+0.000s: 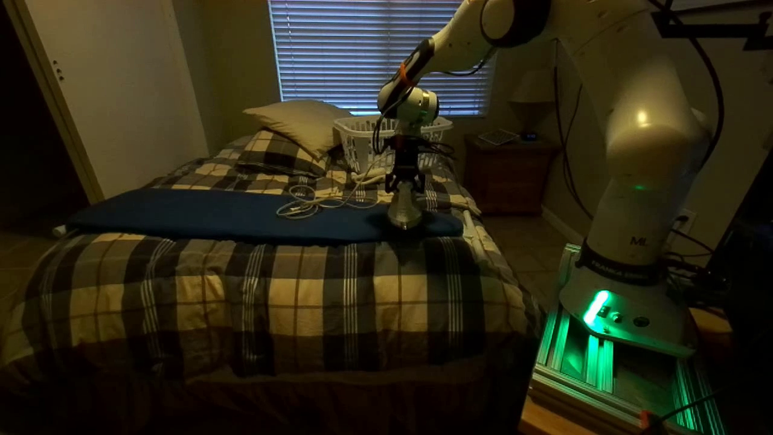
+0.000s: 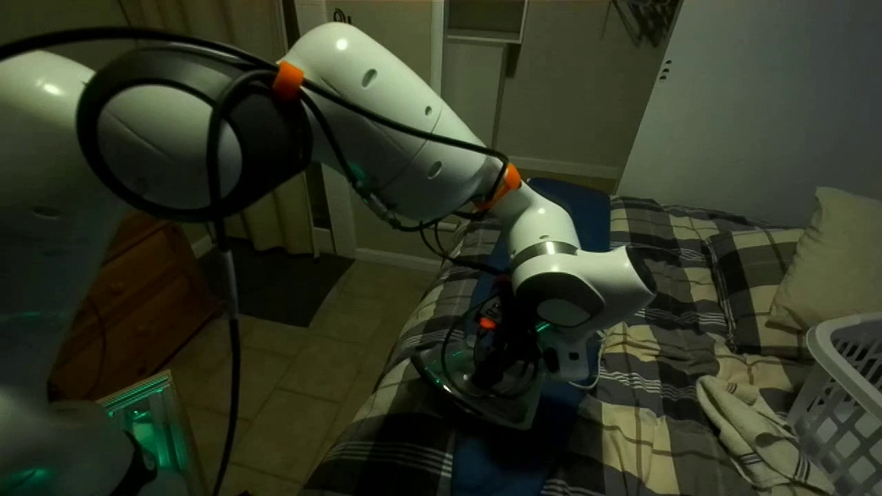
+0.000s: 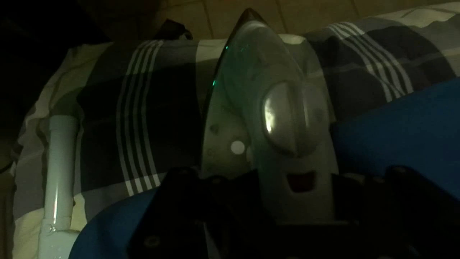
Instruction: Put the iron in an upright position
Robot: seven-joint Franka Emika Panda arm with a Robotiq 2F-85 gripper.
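Base (image 1: 631, 317): near right in an exterior view; its band reads "FRANKA", the second word blurred, with "ML" above.
Arm (image 1: 634, 103): stands up from there, bends over leftward, wrist pointing down at a tilt.
Plaid bedding (image 1: 302, 296): over the near edge, under the blue surface (image 1: 241, 211).
Iron (image 1: 404, 211): at the surface's right end, nose to the near side; whether its sole touches, I cannot tell.
Gripper (image 3: 296, 201): jaws fully closed, at the iron's handle.
Red mark (image 3: 301, 181): on the iron, plain in the wrist view, not made out in the first exterior view.
Cord (image 1: 302, 208): pale loops, left.
Basket (image 1: 356, 142): white, farther back, right of a pillow (image 1: 302, 124).
Clock (image 1: 529, 136): far right, digits too small to read.
Window blinds (image 1: 362, 54): farthest, outside the wrist view.
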